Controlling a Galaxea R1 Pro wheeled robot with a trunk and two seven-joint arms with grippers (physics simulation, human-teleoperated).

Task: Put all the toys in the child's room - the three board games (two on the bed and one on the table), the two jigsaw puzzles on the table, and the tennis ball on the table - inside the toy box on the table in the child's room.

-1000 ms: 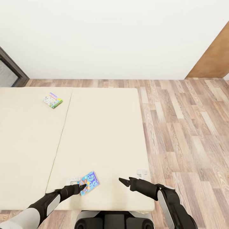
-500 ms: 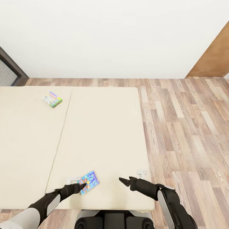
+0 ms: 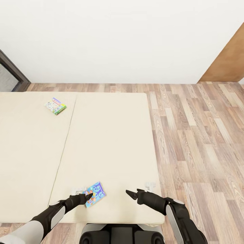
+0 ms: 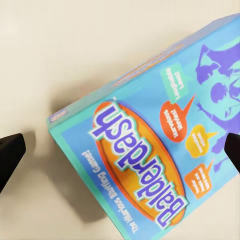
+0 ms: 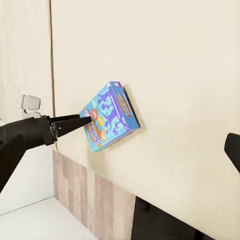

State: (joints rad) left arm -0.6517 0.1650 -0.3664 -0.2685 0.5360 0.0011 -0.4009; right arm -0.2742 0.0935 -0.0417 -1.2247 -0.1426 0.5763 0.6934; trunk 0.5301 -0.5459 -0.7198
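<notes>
Beige bed (image 3: 112, 142) carries 2 board games: green-bordered one (image 3: 56, 106) untouched; left hand (image 3: 88, 196), wide, straddles blue Balderdash box (image 3: 95, 193); right hand (image 3: 130, 194) state unclear.

Two board games lie on the bed (image 3: 112, 135): one mostly blue board game (image 3: 95, 194) near the foot edge, one green-bordered board game (image 3: 56, 106) farther up. Two mattress halves make up the bed. Two arms reach in, one left gripper (image 3: 88, 196) and one right gripper (image 3: 129, 193)
</notes>
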